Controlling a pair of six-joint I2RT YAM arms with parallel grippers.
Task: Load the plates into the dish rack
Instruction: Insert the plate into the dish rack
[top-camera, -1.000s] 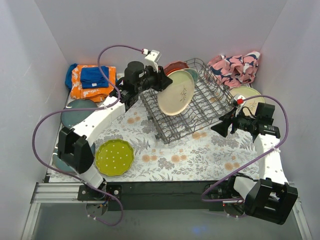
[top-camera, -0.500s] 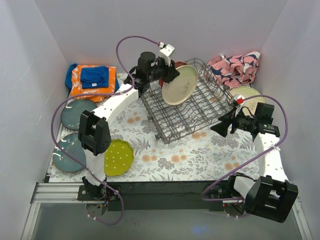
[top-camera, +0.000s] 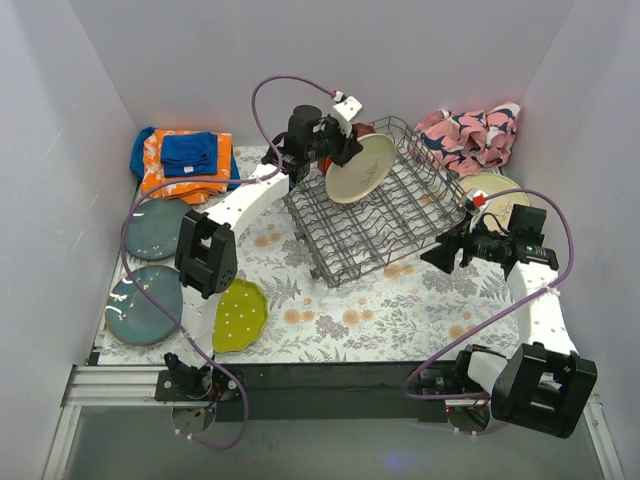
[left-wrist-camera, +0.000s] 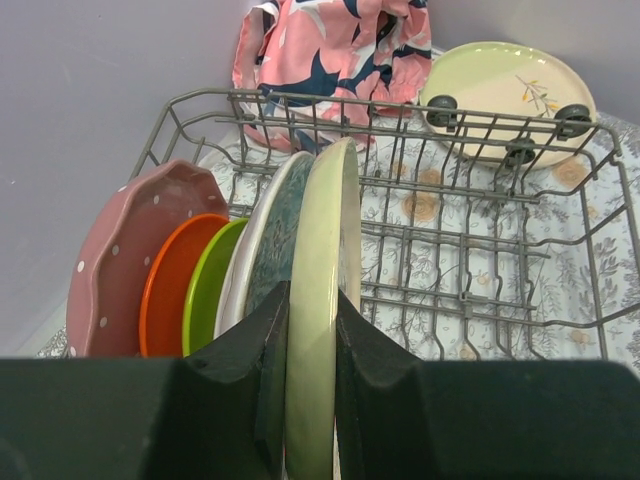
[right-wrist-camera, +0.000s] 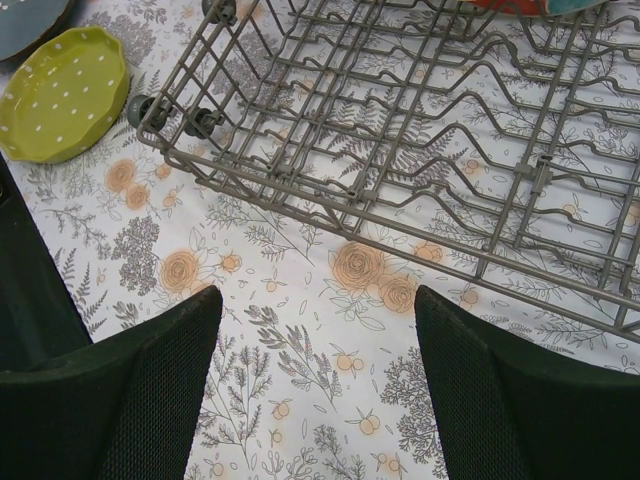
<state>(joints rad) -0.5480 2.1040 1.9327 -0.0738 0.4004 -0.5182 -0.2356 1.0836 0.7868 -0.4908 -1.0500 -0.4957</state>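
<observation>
Gripping a cream plate (left-wrist-camera: 325, 220) by its rim, the left gripper (left-wrist-camera: 310, 300) is found closed with one finger on each face, so that the plate is kept upright and edge-on to the tines of the dish rack (left-wrist-camera: 400, 103). The plate is held over the far end of the rack. It is lined up just beside a teal-patterned plate (left-wrist-camera: 283, 225), which is followed by a lime plate (left-wrist-camera: 205, 300), an orange plate (left-wrist-camera: 170, 280) and a pink dotted plate (left-wrist-camera: 115, 260), all stood on edge in one row. The next free slot is judged to be the aim. Whether the lower edge is already seated between tines cannot be told, as it is hidden by the fingers. The right gripper (right-wrist-camera: 318, 295) is held wide open and empty above the flowered tablecloth (right-wrist-camera: 300, 390) off the rack's near right side, apparently parked clear of the loading. Plates yet to be loaded are noted outside the rack: a yellow-green dotted plate (top-camera: 235, 315) off its near left corner, two slate-blue plates (top-camera: 158, 226) well to its left, and a second cream plate (left-wrist-camera: 510, 85) lying flat just beyond its right side.
</observation>
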